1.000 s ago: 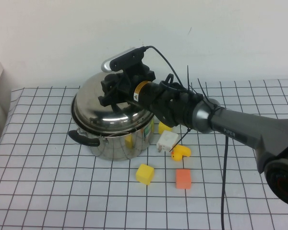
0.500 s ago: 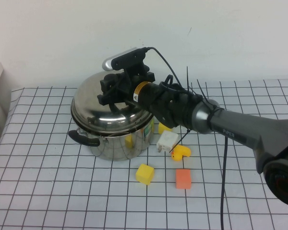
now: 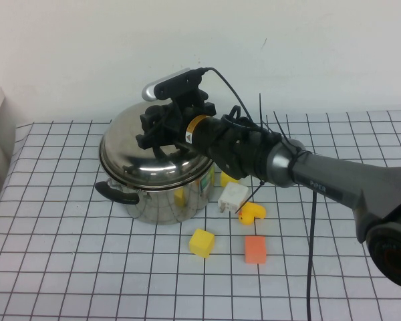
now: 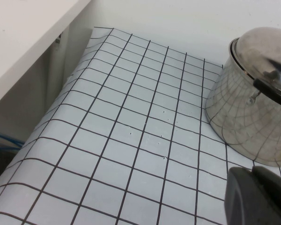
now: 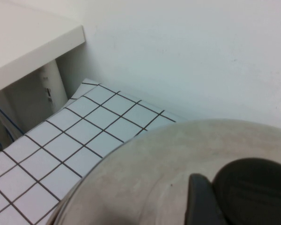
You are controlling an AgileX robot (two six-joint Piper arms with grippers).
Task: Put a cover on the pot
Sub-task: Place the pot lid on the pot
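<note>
Fingers of right gripper (image 3: pixel 162 137) clench lid (image 3: pixel 130 150) atop pot (image 3: pixel 167 197) (left gripper (image 4: pixel 257 197) unclear).

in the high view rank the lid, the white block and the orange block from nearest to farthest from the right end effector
1. Lid: directly under the right end effector, on the pot.
2. White block: on the table right of the pot.
3. Orange block: nearer the camera, farthest.

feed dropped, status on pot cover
Right gripper on domed steel lid's black knob. Lid atop shiny steel pot. Left gripper beside pot, parked. Nothing blocking.
</note>
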